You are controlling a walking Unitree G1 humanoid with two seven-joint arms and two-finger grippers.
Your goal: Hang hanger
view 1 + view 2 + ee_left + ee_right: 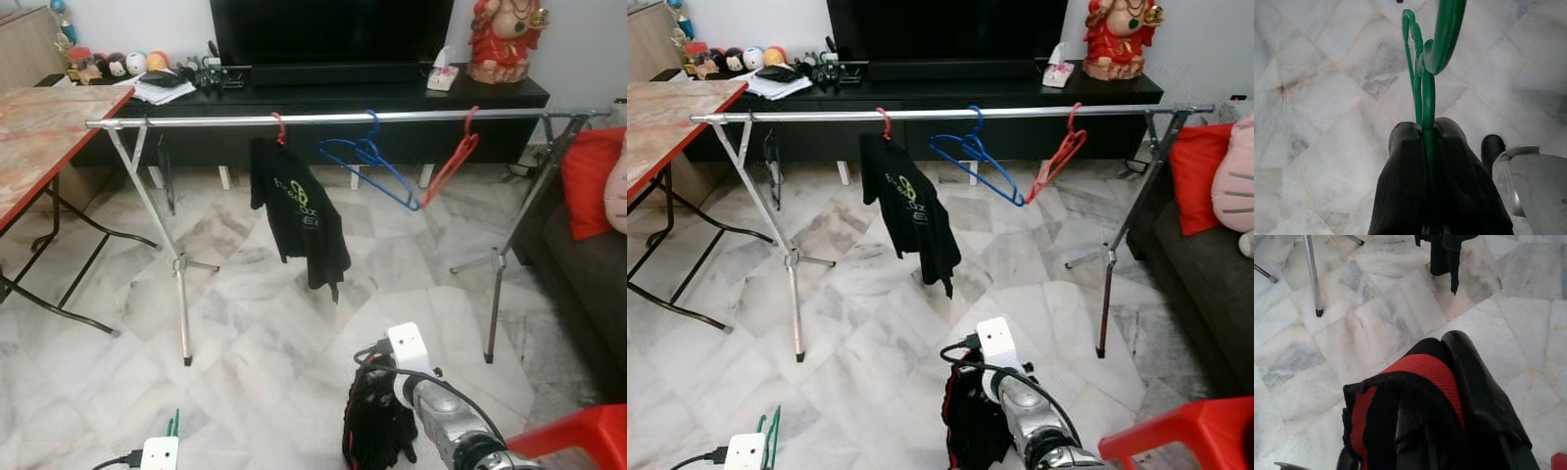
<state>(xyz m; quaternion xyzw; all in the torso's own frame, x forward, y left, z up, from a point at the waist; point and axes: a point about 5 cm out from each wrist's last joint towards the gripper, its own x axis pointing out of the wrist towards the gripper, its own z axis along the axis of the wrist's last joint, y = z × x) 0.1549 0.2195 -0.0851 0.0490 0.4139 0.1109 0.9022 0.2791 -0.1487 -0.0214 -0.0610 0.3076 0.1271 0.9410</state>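
The left gripper (1422, 132) is sitting low at the robot's left, fingers pinched tight on a green hanger (1420, 73); the hook is curling up past the fingertips, and a sliver of green is showing by the wrist in the head views. Farther left, a table (39, 137) is standing beside the end of the rail (196, 121). That rail is spanning the room well ahead of the robot, over marble floor (245, 333).

Moving right along the rail, past a black hanger, a black shirt (299, 211) is hanging on a red hanger, then a blue hanger (372, 162), then a red hanger (453, 162) tilting near the right end. The stretch between the black hanger and the shirt is looking free, so that is probably where the green hanger belongs.

Lower right, the right gripper (1449, 396) is clamping a bundle of black and red cloth (1400, 391).

Risks, as I judge them: the hanger is being held by a thin edge, so it could be twisting in the grip when lifted, turning the hook away from the rail. Reaching too far right could be knocking the shirt. The rack's legs are spreading wide, and stepping close could be bumping one.
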